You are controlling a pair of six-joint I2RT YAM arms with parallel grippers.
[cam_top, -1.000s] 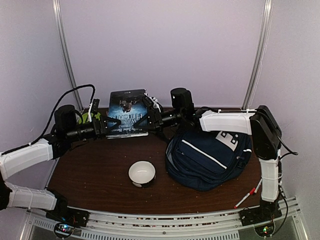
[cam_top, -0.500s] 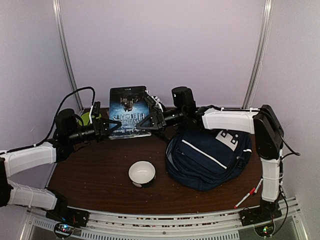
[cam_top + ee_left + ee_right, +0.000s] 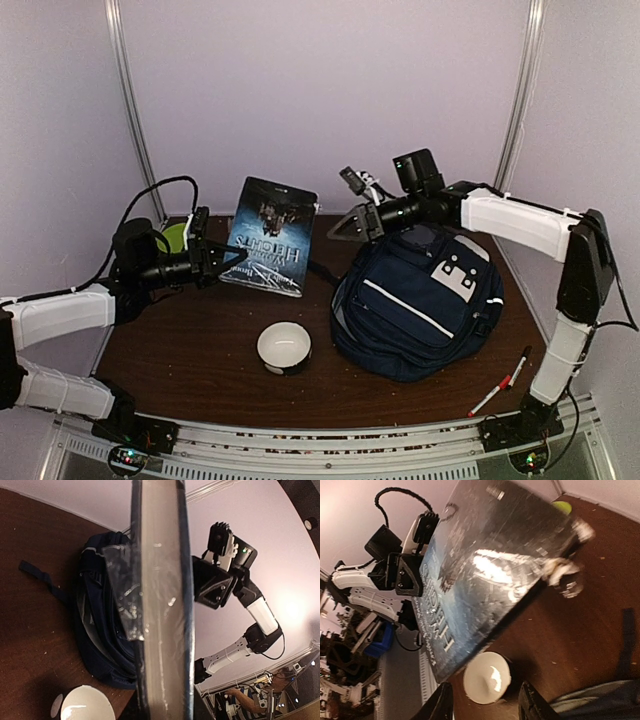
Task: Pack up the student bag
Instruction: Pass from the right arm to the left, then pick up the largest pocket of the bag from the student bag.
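While the student bag (image 3: 420,310) lies right of centre on the bench (image 3: 190,350), the book (image 3: 268,235) stands tilted just left of it, long axis running near to far, clamped at its left edge by the left fingers (image 3: 212,265). Spread and empty, the right fingers (image 3: 440,705) hover over the bag's far-left corner, nearer it. A bowl (image 3: 284,347) sits near-left.

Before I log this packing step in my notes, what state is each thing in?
student bag: lying on the table, patch side up.
book: tilted, outside the bag, clamped at one edge.
left hand: shut on the book.
right hand: open, empty, clear of the book.
bowl: upright, looks empty.
marker: lying flat on the table.
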